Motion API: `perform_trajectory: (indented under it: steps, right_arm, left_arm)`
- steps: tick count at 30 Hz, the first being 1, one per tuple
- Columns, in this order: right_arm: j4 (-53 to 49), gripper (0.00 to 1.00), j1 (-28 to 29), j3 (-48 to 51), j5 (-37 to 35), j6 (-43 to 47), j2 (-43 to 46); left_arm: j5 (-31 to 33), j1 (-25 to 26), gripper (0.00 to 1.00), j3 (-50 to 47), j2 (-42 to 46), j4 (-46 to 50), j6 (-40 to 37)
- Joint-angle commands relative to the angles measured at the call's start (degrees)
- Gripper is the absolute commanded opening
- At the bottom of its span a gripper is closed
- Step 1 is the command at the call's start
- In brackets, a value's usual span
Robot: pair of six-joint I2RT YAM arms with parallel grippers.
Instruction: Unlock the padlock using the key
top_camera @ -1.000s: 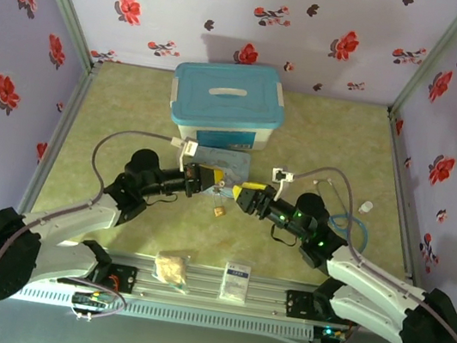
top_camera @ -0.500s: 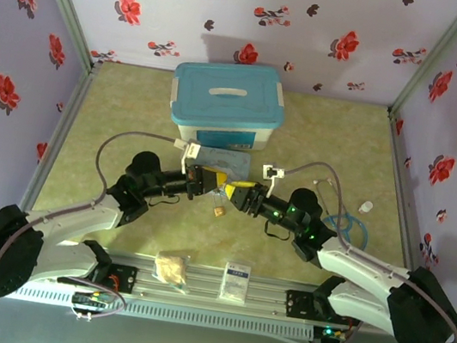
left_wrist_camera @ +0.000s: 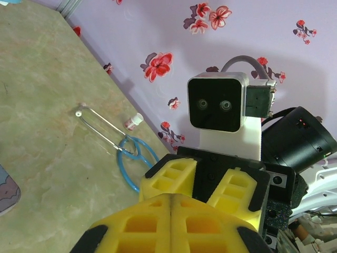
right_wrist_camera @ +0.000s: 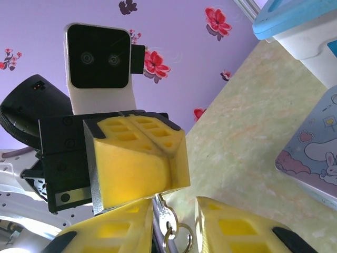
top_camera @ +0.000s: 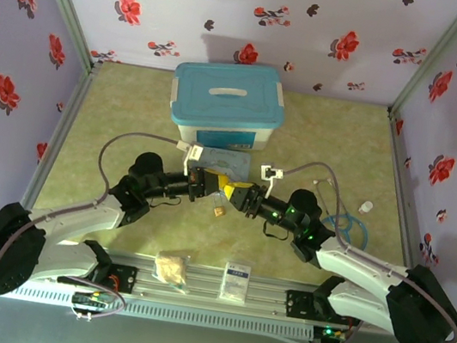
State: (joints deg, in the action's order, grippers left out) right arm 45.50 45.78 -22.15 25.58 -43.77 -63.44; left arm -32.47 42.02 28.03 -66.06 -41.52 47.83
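Observation:
The tiny brass padlock (top_camera: 219, 212) lies on the table just below both grippers. My left gripper (top_camera: 215, 181) is shut on the key (right_wrist_camera: 170, 207): its closed yellow fingers (right_wrist_camera: 137, 158) pinch the tip, and the key hangs down with a small ring on its end. My right gripper (top_camera: 231, 190) faces it tip to tip. Its jaws stand apart on either side of the hanging key, which sits close to one finger (right_wrist_camera: 113, 229) with a gap to the other. In the left wrist view my shut left gripper (left_wrist_camera: 171, 199) hides the key, and the right gripper (left_wrist_camera: 199, 182) shows beyond it.
A blue-lidded white box (top_camera: 226, 102) stands behind the grippers, with a pastel cartoon tin (right_wrist_camera: 316, 153) flat in front of it. A beige packet (top_camera: 171, 269) and a white card (top_camera: 235, 281) lie by the near rail. A blue-tubed stethoscope (top_camera: 346, 225) and a small bottle (top_camera: 365, 207) sit to the right.
My right gripper has moved left up to the left gripper's tips, and its jaws have narrowed around the hanging key. The left gripper stays shut and has barely moved.

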Motion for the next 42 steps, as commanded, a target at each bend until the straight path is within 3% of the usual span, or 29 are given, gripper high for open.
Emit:
perform_trajectory:
  steps: [1, 11, 20, 25, 33, 34, 35, 36, 38, 42]
  right_arm:
    - [2.65, 0.26, 0.37, 1.35, 0.98, -0.18, 0.53]
    - [5.35, 0.13, 0.39, 2.46, 0.88, -1.06, 0.16]
    - [10.66, 0.16, 0.54, 2.38, 1.38, -3.11, -3.57]
    - [12.63, 0.04, 0.75, 2.55, 2.04, -3.95, -5.01]
    - [12.33, 0.00, 0.86, 4.69, 0.12, -3.96, -3.67]
    - [12.04, 0.00, 0.73, 4.98, -0.06, -3.96, -3.45]
    - [11.52, 0.00, 0.76, 5.35, -0.47, -3.87, -3.02]
    - [10.89, 0.00, 0.80, 5.60, -0.94, -3.65, -2.55]
    - [7.97, 0.00, 0.77, 6.05, -2.42, -2.86, -1.12]
    - [-8.92, 0.00, 0.84, 4.12, -8.11, 1.36, 3.01]
  left_arm:
    - [-0.92, 0.34, 0.00, 1.85, -0.88, -1.19, -0.86]
    - [-0.94, 0.40, 0.00, 1.91, -1.78, -2.90, -0.11]
    - [-0.91, 0.61, 0.00, 1.53, -2.13, -4.46, 0.43]
    - [-0.97, 0.66, 0.00, 1.46, -2.22, -4.72, 0.64]
    - [-0.53, 0.56, 0.00, 1.47, -2.74, -5.03, 0.86]
    - [-0.04, 0.61, 0.04, 1.37, -2.73, -4.85, 0.86]
    - [0.95, 0.56, 0.24, 1.24, -2.68, -4.53, 0.81]
    - [2.58, 0.46, 0.54, 0.99, -2.32, -3.59, 0.77]
    - [7.05, 0.26, 0.98, 0.10, -0.64, -0.84, 0.44]
    - [20.71, 0.62, 1.00, -1.94, 4.77, 13.09, 0.87]
